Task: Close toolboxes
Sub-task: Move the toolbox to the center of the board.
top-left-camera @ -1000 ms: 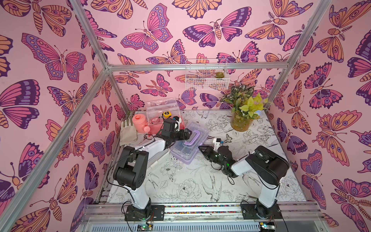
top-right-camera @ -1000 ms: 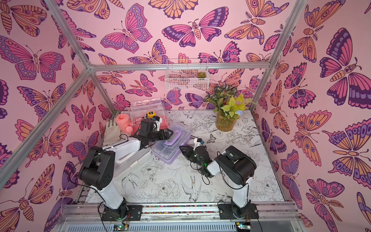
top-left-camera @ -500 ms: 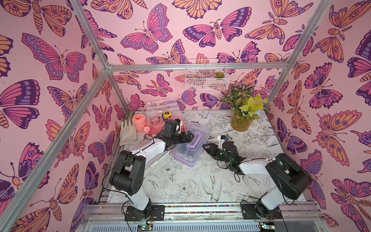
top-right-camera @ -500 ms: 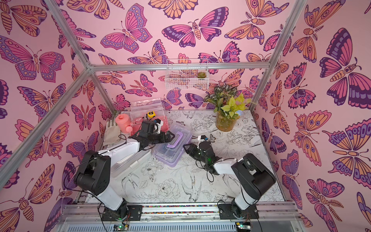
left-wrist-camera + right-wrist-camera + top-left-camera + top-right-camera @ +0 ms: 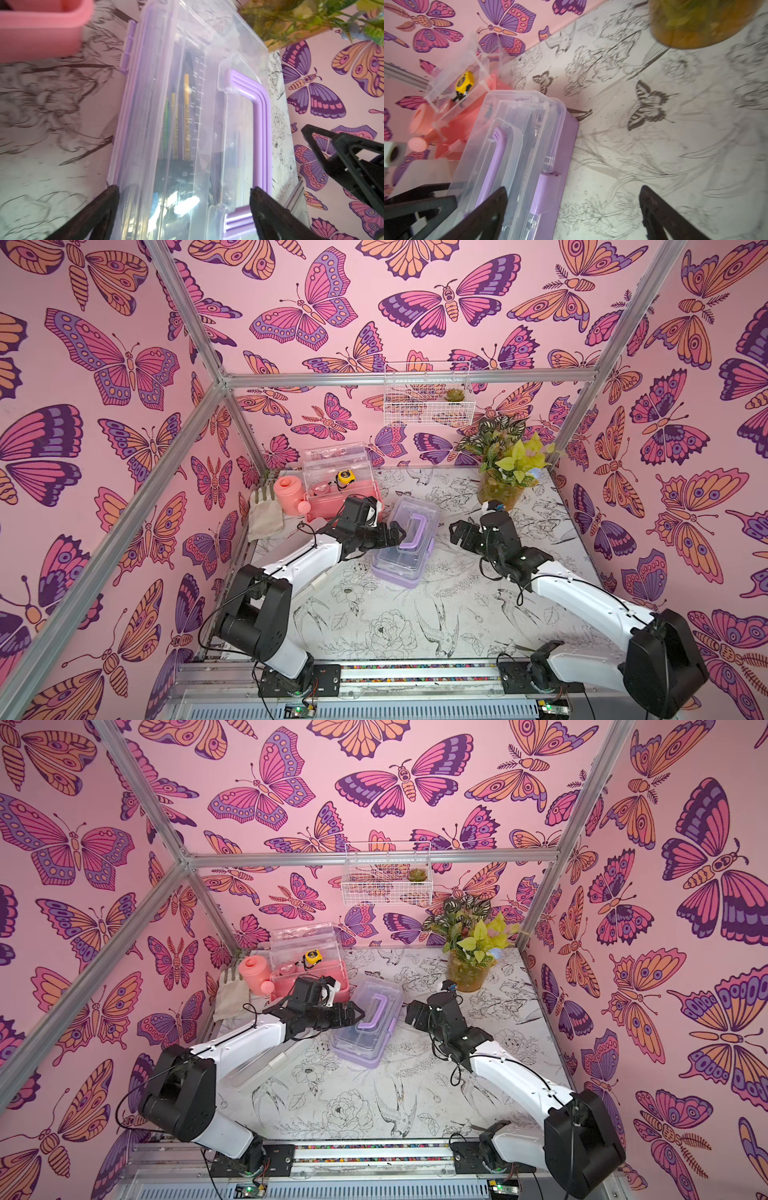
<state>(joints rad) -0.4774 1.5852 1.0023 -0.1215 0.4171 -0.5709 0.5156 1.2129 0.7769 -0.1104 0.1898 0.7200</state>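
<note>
Purple toolbox [image 5: 405, 547]: lilac base, handle and latches, clear lid. Pink toolbox [image 5: 324, 508]: coral-pink base, clear lid. Watering can [image 5: 288, 491]: same pink. Tape measure [image 5: 345, 477]: yellow and black. Desk [image 5: 395, 626]: white, black line drawings of flowers and birds. Walls [image 5: 374, 323]: pink, with purple, magenta and orange butterflies. Wire basket [image 5: 428, 406]: white.

White arms [image 5: 299, 561], black joints [image 5: 266, 614], loose black cables [image 5: 309, 531], seemingly matte triangular black jaws.
</note>
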